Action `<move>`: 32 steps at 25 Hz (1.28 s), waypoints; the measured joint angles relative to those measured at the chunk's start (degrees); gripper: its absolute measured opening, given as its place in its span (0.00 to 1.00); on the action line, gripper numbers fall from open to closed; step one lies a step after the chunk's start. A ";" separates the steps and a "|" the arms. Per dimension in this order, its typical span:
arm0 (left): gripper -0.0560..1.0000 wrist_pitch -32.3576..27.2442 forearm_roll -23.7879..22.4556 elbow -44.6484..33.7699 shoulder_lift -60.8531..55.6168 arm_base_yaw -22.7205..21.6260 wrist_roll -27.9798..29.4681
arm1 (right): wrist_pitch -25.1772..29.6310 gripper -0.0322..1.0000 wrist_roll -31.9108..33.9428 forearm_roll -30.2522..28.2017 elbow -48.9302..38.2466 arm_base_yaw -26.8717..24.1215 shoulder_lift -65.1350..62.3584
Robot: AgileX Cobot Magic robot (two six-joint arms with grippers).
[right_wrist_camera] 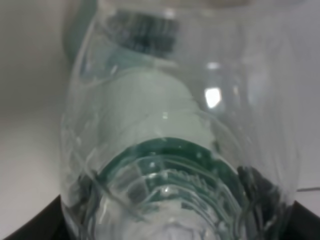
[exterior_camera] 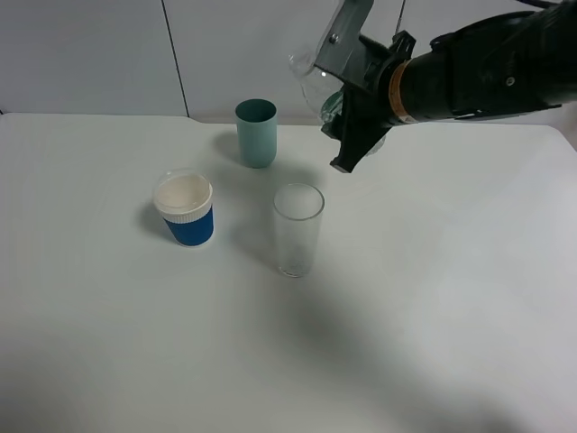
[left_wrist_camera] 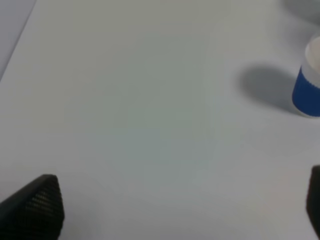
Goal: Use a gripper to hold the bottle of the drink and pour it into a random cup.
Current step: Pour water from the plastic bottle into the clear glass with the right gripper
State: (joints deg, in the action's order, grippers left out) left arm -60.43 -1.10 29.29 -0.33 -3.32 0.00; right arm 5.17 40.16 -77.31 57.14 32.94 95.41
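Bottle of the drink [exterior_camera: 311,79] is clamped aloft in the right claw [exterior_camera: 347,135], near the upright clear cup [exterior_camera: 298,230].

No text, brand or number can be read anywhere. The green label [right_wrist_camera: 170,150] on the bottle of the drink [exterior_camera: 311,77] is blurred behind the clear plastic, and the orange-and-white sticker [exterior_camera: 395,90] on the arm [exterior_camera: 487,68] is too small to make out.

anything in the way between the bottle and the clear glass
Nothing visible. The right gripper holds the bottle in the air, up behind the glass. The teal cup and paper cup stand off to the left.
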 joint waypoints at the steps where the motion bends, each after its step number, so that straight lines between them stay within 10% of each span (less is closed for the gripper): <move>1: 0.98 0.00 0.00 0.00 0.00 0.00 0.00 | 0.17 0.57 0.00 -1.25 0.00 0.13 0.21; 12: 0.98 0.00 0.00 0.00 0.00 0.00 0.00 | -1.22 0.57 0.00 -20.41 0.00 1.72 0.66; 32: 0.98 0.00 -0.06 0.00 0.00 0.00 0.00 | -11.14 0.57 -9.40 -20.54 -2.17 -1.10 0.60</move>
State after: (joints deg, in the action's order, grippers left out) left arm -60.43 -1.16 29.29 -0.33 -3.32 0.00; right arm -5.97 30.75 -97.85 54.97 31.84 96.01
